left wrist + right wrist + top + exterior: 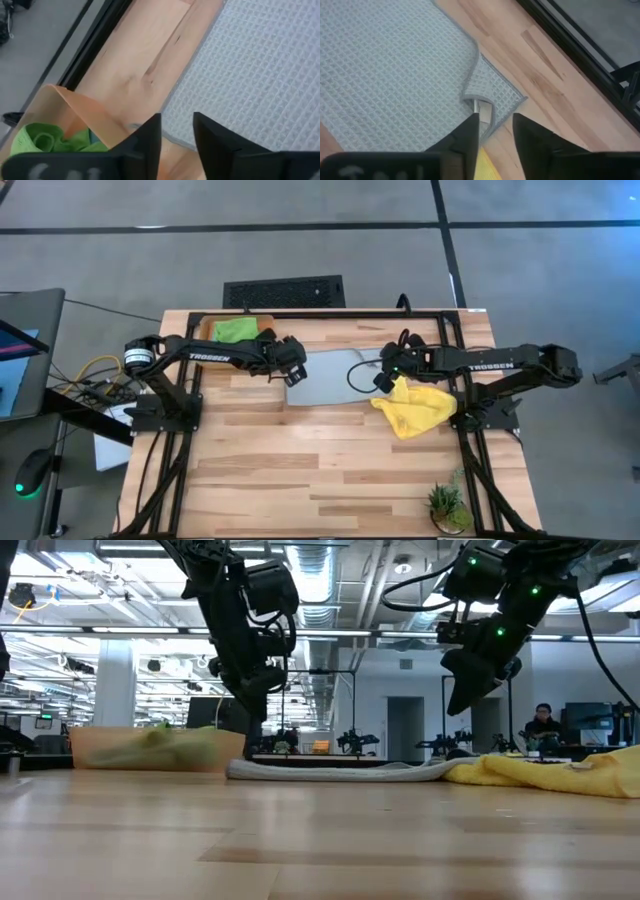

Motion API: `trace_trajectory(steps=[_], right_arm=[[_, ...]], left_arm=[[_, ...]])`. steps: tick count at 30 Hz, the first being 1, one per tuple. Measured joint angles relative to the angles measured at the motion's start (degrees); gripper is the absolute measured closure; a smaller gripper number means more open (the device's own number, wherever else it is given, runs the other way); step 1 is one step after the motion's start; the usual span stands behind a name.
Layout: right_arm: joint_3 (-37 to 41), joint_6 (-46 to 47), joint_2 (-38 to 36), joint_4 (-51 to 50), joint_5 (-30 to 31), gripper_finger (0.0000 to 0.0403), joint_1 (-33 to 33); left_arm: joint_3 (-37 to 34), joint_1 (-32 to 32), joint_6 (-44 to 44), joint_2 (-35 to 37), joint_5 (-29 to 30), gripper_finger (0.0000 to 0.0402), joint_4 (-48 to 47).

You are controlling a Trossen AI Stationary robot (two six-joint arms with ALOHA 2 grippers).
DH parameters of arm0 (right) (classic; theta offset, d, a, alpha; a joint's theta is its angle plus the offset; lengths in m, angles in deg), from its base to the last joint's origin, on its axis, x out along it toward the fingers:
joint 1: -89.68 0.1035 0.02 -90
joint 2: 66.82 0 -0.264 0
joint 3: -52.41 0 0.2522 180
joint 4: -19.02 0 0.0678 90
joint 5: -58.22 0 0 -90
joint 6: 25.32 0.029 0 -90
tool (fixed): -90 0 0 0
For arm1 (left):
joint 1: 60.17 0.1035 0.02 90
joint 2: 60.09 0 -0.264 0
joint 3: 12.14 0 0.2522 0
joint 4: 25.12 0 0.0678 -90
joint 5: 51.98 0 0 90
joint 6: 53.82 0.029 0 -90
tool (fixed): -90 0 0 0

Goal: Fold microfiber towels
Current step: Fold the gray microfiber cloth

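Two tools hang just above the light grey towel point(335, 375), one at each end, and neither is grasping anything: the fingers stand a little apart with bare gaps between them in both wrist views. My reading is that the fold has been laid down and the cloth released, so the step in hand is to lift clear cleanly. To do it well, both arms should rise straight up before swinging away, so no fingertip drags the edge and opens the fold.

At the far left, a brown box point(232, 328) holds the lime green towel point(235, 330), bunched rather than flat. Next comes the left tool point(295, 370), over the grey towel's left edge near the box corner. The cloth under it lies flat on the wooden surface point(300, 460), its waffle weave even and its rim neatly hemmed.

Farther right, the right tool point(385, 380) hovers at the grey towel's other end. There the corner is not tidy: a small flap is turned over, with a curl of hem standing open point(485, 102). That corner may need pressing flat before the fold counts as good.

Just beside it, the yellow towel point(415, 408) lies crumpled in a loose heap, touching or nearly touching the grey one. A small potted plant point(447, 505) stands at the near right corner.
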Motion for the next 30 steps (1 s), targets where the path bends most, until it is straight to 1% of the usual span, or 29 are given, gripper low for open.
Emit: trace_trajectory(steps=[3, 4, 6, 9, 13, 18, 22, 25, 30], right_arm=[[0.0, -0.5, 0.0, 0.1, 0.1, 0.0233, 0.0], [0.0, -0.9, 0.0, 0.1, 0.1, 0.0227, 0.0], [0.0, -1.3, 0.0, 0.1, 0.2, 0.0217, 0.0], [0.0, -1.8, 0.0, 0.1, 0.2, 0.0208, 0.6], [0.0, -3.5, 0.0, 0.1, 0.2, 0.0203, 2.1], [0.0, -3.5, 0.0, 0.1, 0.2, 0.0204, 4.0], [-0.1, -3.5, 0.0, 0.1, 0.1, 0.0207, 5.4], [-0.1, -3.4, 0.0, 0.2, 0.2, 0.0209, 6.3], [-0.1, -3.4, 0.0, 0.3, 0.1, 0.0207, 7.9]], left_arm=[[0.0, 0.0, 0.5, 0.0, -0.7, 0.0270, 0.0], [0.0, 0.0, 1.2, 0.0, -2.1, 0.0266, 0.0], [0.1, -0.7, 4.2, 0.0, -6.7, 0.0263, -1.0], [-1.1, -3.4, 8.0, 0.0, -13.4, 0.0264, -1.6], [-5.9, -8.6, 11.2, 0.0, -16.8, 0.0266, -2.2], [-8.8, -15.0, 9.4, 0.0, -15.1, 0.0267, -1.2], [-9.9, -18.0, 10.1, 0.0, -14.1, 0.0267, 4.1], [-11.1, -19.0, 12.5, 0.0, -13.5, 0.0267, 8.5], [-11.3, -18.9, 13.2, 0.0, -7.8, 0.0267, 9.6]])
